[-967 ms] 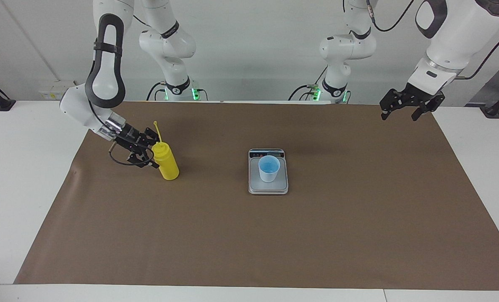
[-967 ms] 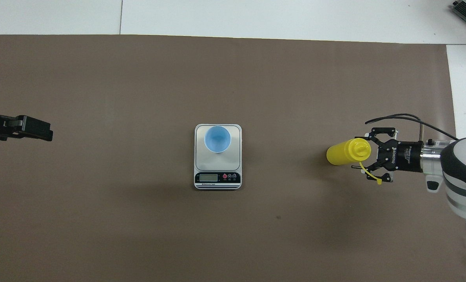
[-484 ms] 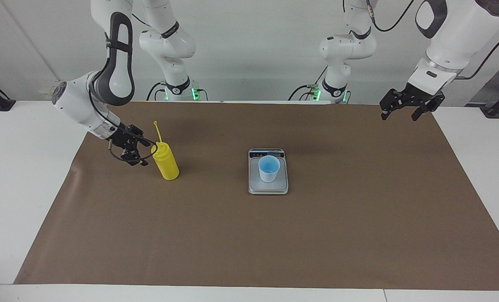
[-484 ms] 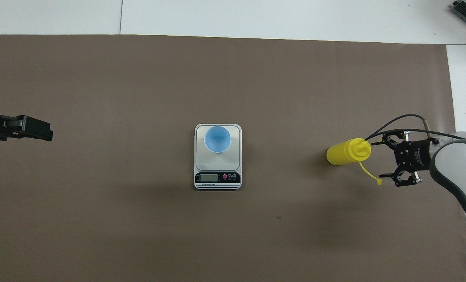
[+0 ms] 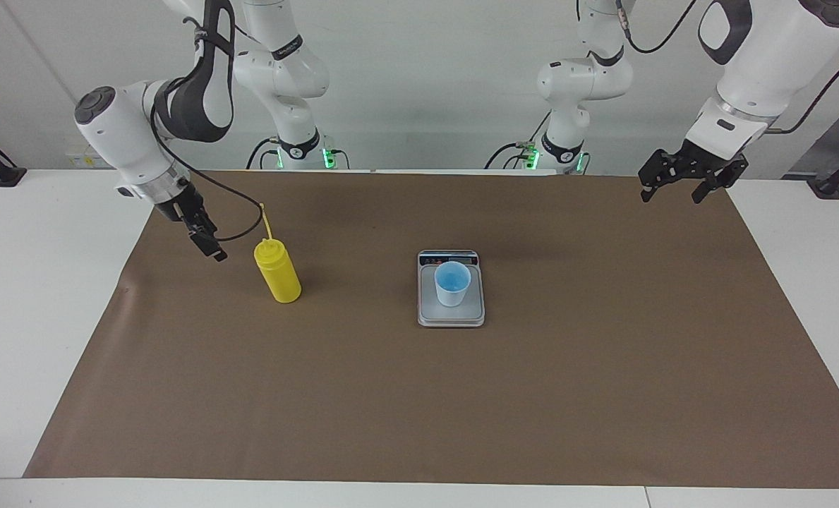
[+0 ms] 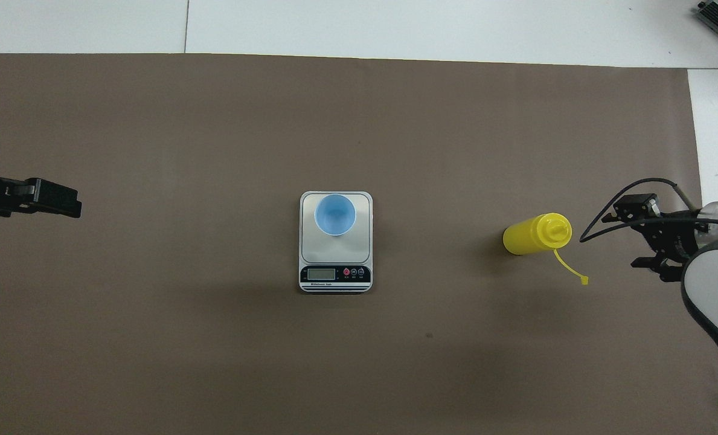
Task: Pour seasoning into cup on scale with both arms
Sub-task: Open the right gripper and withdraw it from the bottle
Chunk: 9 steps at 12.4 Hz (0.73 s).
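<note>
Facing view shows the seasoning (image 5: 277, 271) upright on the mat toward the right arm's end, apart from the open, empty right gripper (image 5: 206, 240) just beside it; the open left gripper (image 5: 679, 185) waits well apart.

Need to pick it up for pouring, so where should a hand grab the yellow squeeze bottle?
Grip the yellow squeeze bottle around its straight mid-body, coming in level from the right arm's end of the table. It stands upright; the cone nozzle and cap strap on top give no hold.
</note>
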{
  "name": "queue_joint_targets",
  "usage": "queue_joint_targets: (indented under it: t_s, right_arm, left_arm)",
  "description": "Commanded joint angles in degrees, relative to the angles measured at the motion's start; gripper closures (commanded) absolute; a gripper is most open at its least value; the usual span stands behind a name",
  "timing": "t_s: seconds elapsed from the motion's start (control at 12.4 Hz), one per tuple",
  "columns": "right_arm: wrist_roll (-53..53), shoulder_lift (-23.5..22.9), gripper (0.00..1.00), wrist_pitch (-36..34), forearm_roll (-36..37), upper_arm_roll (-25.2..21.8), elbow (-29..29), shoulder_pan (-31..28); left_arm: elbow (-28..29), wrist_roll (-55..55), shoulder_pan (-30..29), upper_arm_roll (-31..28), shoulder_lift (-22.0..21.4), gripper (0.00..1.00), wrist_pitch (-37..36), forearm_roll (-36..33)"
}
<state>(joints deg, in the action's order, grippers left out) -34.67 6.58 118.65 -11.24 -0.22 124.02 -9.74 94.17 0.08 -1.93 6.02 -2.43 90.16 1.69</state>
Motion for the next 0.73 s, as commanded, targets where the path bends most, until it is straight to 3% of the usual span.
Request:
queue_joint_targets:
  t_s: [0.0,0.32,0.48,0.64]
  right_arm:
    - [11.70,1.15,0.00,-2.36,2.02,0.39,-2.71,1.66]
    - [12.61,-1.47,0.00,-10.43,12.46,0.74,-14.38,7.53]
    - [12.61,-5.51,0.00,-16.93,12.39,0.74,-24.04,8.07]
    - [12.70,-7.28,0.00,-19.50,12.12,0.74,-29.07,7.99]
  left_arm:
    - [0.92,-0.16,-0.62,0.57,-1.00,0.00,0.54,-0.54]
    - [0.92,-0.16,-0.62,0.57,-1.00,0.00,0.54,-0.54]
    - [0.92,-0.25,-0.70,0.57,-1.00,0.00,0.45,-0.54]
    - [0.92,-0.16,-0.70,0.57,-1.00,0.00,0.54,-0.54]
